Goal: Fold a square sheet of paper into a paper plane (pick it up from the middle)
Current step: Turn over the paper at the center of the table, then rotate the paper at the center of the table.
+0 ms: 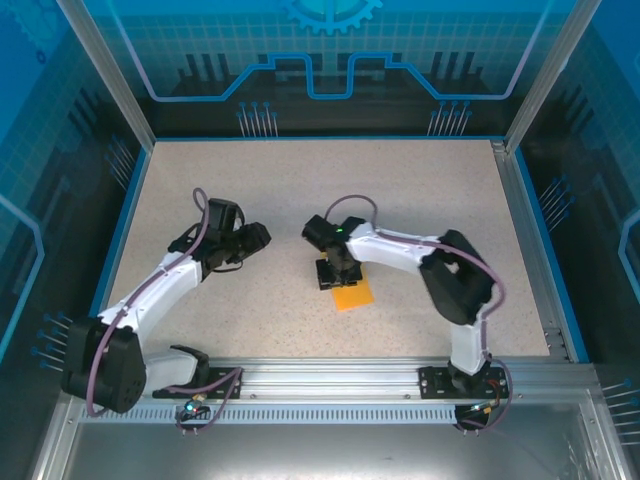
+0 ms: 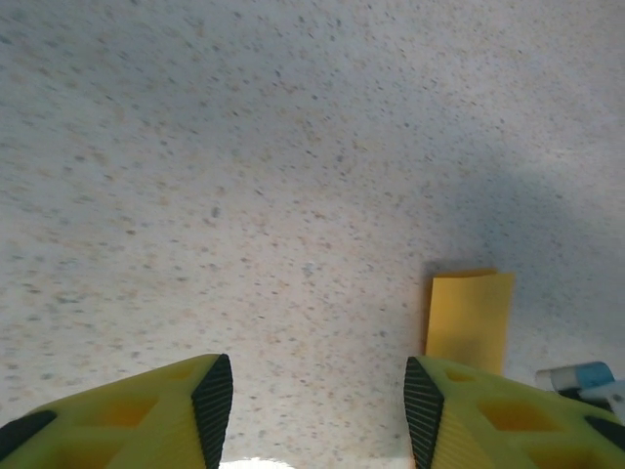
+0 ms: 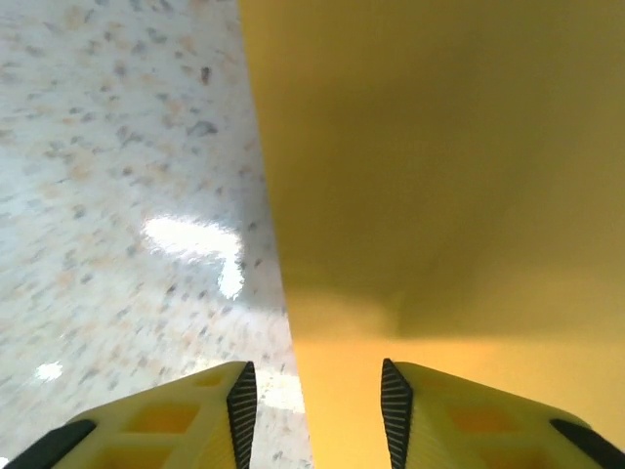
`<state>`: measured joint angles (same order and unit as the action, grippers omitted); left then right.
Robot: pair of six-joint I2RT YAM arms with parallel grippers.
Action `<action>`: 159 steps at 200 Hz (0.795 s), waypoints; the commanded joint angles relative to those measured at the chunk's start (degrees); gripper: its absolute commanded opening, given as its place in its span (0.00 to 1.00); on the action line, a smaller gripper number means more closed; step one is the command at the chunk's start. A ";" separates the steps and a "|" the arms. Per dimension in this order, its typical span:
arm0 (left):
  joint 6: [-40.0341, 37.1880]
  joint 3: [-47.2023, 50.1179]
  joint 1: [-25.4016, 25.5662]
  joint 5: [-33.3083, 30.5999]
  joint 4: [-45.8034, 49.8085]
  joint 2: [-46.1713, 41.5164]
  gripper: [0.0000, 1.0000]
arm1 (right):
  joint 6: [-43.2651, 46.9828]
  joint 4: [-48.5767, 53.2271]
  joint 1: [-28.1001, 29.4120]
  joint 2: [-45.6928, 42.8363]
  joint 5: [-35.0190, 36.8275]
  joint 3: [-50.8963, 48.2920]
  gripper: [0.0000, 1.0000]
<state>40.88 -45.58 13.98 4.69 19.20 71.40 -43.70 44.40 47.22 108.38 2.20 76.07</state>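
Left fingers (image 2: 215, 405) are hovering wide apart over bare tabletop (image 2: 244, 176), gripping nothing, probably waiting their turn. To their right, the orange-yellow sheet of paper (image 2: 469, 318) is lying flat near mid-tabletop. Right fingers (image 3: 242, 405) are straddling its edge, parted and clamping nothing, seemingly lining up a pick.

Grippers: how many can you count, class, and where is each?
2. The left gripper is left of centre over the table; the right gripper is mid-table, over the paper's edge. None seems hidden.
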 commanded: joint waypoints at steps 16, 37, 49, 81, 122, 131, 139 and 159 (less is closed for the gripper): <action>2.38 -1.96 1.69 9.81 -2.45 6.33 0.53 | -1.98 -26.51 -8.19 -16.38 -12.44 -18.16 0.39; 1.53 -6.00 5.81 11.58 -1.92 10.55 0.51 | -2.43 -37.10 -11.43 -20.56 -17.93 -27.40 0.35; 2.45 -7.92 8.78 12.00 -2.77 13.26 0.51 | -0.63 -36.34 -11.81 -21.09 -18.76 -28.80 0.28; 4.67 -13.46 13.90 13.26 -2.79 21.22 0.46 | 0.45 -35.48 -11.71 -19.43 -22.14 -31.25 0.21; 6.03 -16.16 14.52 12.37 -2.19 24.22 0.44 | -3.20 -43.84 -11.13 -17.55 -24.09 -36.91 0.23; 5.89 -16.59 14.51 12.21 -1.96 24.40 0.44 | -3.73 -43.94 -11.10 -16.19 -24.14 -36.66 0.22; 5.88 -16.65 14.52 11.86 -1.73 24.36 0.45 | -4.04 -44.78 -11.08 -14.90 -25.15 -36.29 0.20; 5.85 -16.08 14.50 11.40 -2.05 23.97 0.48 | -6.24 -46.94 -10.33 -12.27 -24.52 -36.26 0.19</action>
<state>45.74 -60.34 28.45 16.34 16.16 95.64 -46.92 2.24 35.75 93.21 -20.99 39.66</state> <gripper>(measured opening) 0.460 0.191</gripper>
